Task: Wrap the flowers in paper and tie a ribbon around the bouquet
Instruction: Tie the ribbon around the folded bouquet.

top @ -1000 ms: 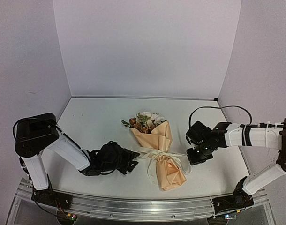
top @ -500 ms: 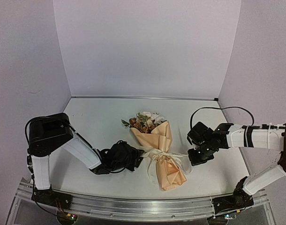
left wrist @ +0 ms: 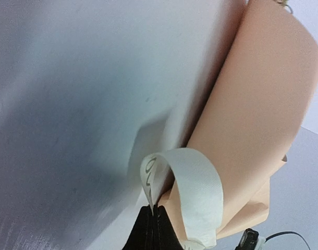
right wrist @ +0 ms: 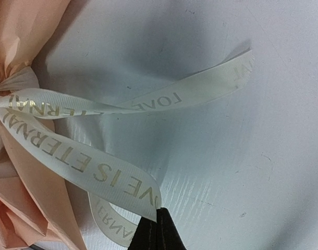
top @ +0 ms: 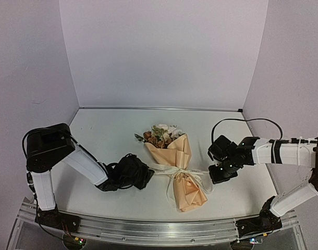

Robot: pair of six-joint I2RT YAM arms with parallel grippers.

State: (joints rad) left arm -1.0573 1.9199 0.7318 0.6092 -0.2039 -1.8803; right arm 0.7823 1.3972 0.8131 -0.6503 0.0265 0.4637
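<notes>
On the desk lies the bouquet, flowers filling its paper cone's far end. Left of it the left gripper pinches its ribbon; right of it the right gripper pinches another strand.

- Robot lab test cell, enclosed booth.
- Plain pale back wall beyond both grippers; side walls just outboard of left gripper & right gripper.
- Bare white table under the grippers.
- Alu rail behind them at near edge, w/ arm bases bolted on.
- Black cable looped beyond right gripper.
</notes>
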